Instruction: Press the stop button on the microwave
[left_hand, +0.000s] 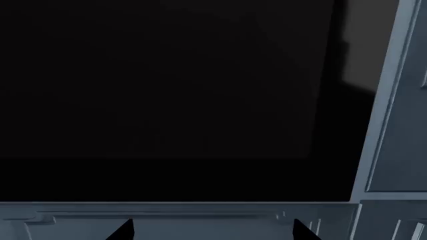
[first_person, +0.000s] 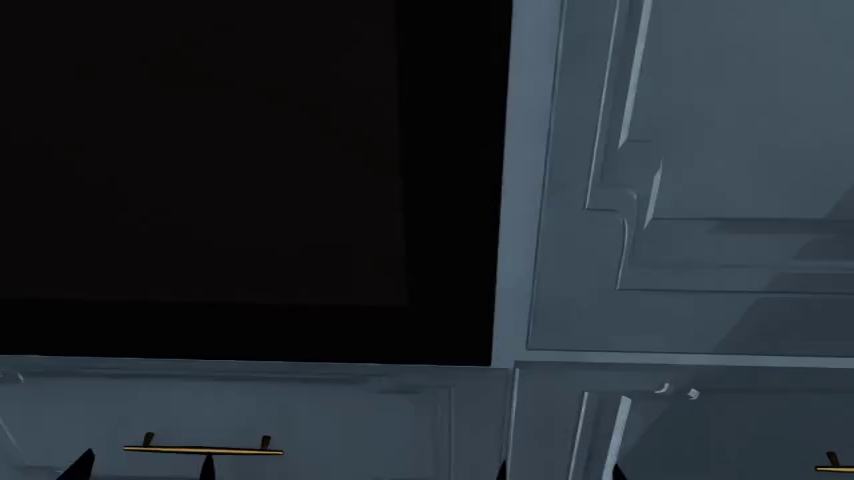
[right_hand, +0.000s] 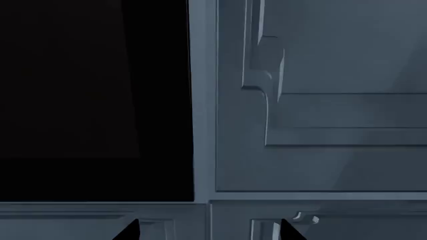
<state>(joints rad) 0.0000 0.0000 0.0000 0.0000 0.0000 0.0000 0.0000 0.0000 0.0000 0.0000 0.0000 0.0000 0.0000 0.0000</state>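
Note:
No stop button can be made out in any view. A large flat black panel (first_person: 240, 170), the microwave's front, fills the left of the head view; it also shows in the left wrist view (left_hand: 167, 100) and the right wrist view (right_hand: 87, 100). Only the black fingertips of my left gripper (left_hand: 210, 232) show, set wide apart and empty, in front of a grey-blue drawer front (left_hand: 167, 220). My right gripper (right_hand: 210, 231) is likewise open and empty, below the panel's lower right corner. Both grippers' tips peek in at the head view's bottom edge, the left gripper (first_person: 143, 468) and the right gripper (first_person: 561, 472).
A grey-blue panelled cabinet door (first_person: 721, 150) stands right of the black panel. Below the panel is a drawer front with a gold bar handle (first_person: 203, 449). A second gold handle (first_person: 834, 466) shows at the bottom right, and a small pale fitting (first_person: 674, 392) sits on the lower cabinet.

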